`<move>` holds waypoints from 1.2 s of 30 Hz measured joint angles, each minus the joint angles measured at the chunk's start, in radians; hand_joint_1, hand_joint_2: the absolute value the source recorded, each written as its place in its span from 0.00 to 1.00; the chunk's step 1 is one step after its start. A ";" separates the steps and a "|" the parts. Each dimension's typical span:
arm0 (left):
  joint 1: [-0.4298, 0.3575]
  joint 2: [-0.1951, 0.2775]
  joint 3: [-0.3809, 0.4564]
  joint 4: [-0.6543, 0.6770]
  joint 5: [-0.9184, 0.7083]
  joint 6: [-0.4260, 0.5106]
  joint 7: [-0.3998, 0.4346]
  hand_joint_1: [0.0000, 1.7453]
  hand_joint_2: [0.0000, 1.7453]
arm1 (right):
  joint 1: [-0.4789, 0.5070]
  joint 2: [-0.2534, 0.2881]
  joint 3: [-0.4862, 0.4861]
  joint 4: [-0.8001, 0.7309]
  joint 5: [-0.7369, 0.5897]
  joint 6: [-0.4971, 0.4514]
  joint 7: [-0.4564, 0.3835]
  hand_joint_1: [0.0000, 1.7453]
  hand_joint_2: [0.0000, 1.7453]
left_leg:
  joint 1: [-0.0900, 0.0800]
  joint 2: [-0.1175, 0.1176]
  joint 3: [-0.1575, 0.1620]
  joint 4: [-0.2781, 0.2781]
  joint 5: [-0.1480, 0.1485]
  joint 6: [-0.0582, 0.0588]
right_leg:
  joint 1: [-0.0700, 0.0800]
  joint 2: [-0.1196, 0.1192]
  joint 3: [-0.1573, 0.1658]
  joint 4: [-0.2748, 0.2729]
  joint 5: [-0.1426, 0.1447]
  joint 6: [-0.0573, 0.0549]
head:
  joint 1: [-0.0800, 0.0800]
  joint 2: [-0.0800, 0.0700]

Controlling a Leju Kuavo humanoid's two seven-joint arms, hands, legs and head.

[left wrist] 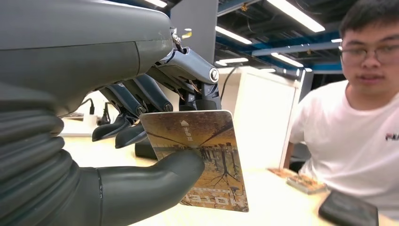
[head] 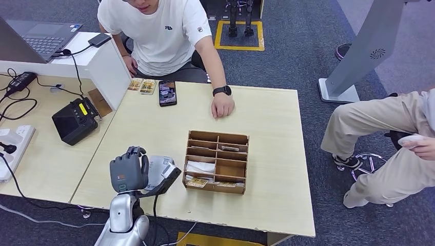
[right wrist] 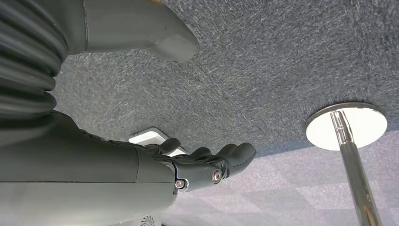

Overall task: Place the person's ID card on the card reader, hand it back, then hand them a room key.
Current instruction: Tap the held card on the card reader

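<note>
One card (left wrist: pixel 202 155) is pinched in the left robot hand (head: pixel 129 171), thumb (left wrist: pixel 160 176) pressed on its printed face, darker fingers behind it. The card shows a brownish landscape print and stands roughly upright, raised off the worktop (head: pixel 272 128). In the head view this hand sits at lower left of the frame, back of hand toward the camera, just beside a grey card reader (head: pixel 163 173) on the near edge of the worktop.

Right robot hand (right wrist: pixel 197 165): empty, fingers extended and apart, hanging over grey carpet (right wrist: pixel 282 56) near a chrome pole and round base (right wrist: pixel 347 123).

Centre of the head view: a wooden compartment tray (head: pixel 217 161), holding white paper and a few cards in the near compartments. Upper centre: a black phone (head: pixel 167 93) lying flat, with two small cards (head: pixel 141 85) just left of it at the far edge.

A person in a white T-shirt (head: pixel 164 33) sits at the far side, one hand (head: pixel 222 106) resting flat on the worktop, black watch on the wrist. A second person in beige trousers (head: pixel 379 128) sits at the right edge of the frame.

Left of the frame: a black device with a yellow label (head: pixel 76 120) and a laptop (head: pixel 38 38).
</note>
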 joint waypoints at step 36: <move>-0.001 0.036 -0.101 0.131 0.043 -0.042 0.031 1.00 1.00 | 0.002 0.000 0.000 -0.010 -0.018 0.000 0.010 0.00 1.00 | 0.000 0.000 0.001 0.000 0.000 0.000 | 0.000 0.000 0.001 0.000 0.000 0.000 | 0.000 0.000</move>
